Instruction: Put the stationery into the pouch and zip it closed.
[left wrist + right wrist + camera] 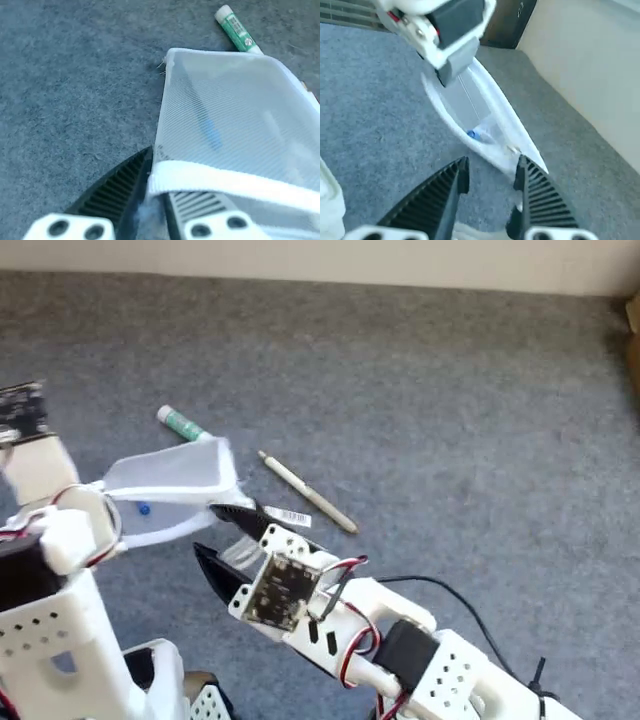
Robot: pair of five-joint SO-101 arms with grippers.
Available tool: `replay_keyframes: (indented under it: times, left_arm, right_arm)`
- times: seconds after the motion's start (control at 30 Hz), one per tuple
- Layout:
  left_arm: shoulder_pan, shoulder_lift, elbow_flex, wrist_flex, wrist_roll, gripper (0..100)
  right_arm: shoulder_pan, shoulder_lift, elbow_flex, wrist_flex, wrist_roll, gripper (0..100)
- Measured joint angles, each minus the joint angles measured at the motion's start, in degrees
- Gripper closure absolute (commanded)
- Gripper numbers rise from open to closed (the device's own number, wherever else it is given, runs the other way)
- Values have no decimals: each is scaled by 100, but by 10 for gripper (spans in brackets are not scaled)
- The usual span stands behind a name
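The left jaws are gripping the white mesh pouch by its hem, above the grey carpet. The right jaws are partly open and empty, just before the pouch's open mouth. A blue item is lying inside the pouch. A green glue stick is resting at its corner, and a pen is lying just beside it.

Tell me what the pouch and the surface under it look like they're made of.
The pouch looks like translucent white mesh fabric, perhaps nylon or coated plastic: a fine grid shows and a blue item reads through it. The surface looks like grey short-pile carpet, matte and fuzzy.
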Motion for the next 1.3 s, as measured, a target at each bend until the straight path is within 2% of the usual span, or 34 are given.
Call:
replay_keyframes:
  times: [0.07,0.17,0.33,0.43,0.6,0.83,1.3]
  left_arm:
    - [-193,0,-9,0,-9,993]
    - [-281,0,-9,0,-9,993]
    - [-343,0,-9,0,-9,993]
    - [-343,0,-9,0,-9,993]
    - [-527,0,-9,0,-9,993]
    - [-1116,0,-9,0,-9,993]
    - [-1160,0,-9,0,-9,993]
  right_arm:
    - [9,18,-413,712,-35,853]
    - [158,18,-1143,1653,-519,853]
    - [730,18,-2277,2664,-1169,853]
    - [1134,9,-2602,2787,-1222,853]
    - [1415,413,-2708,2796,-1222,853]
    - [1758,2154,-2716,2796,-1231,853]
    - [2048,5477,-4141,2796,-1231,851]
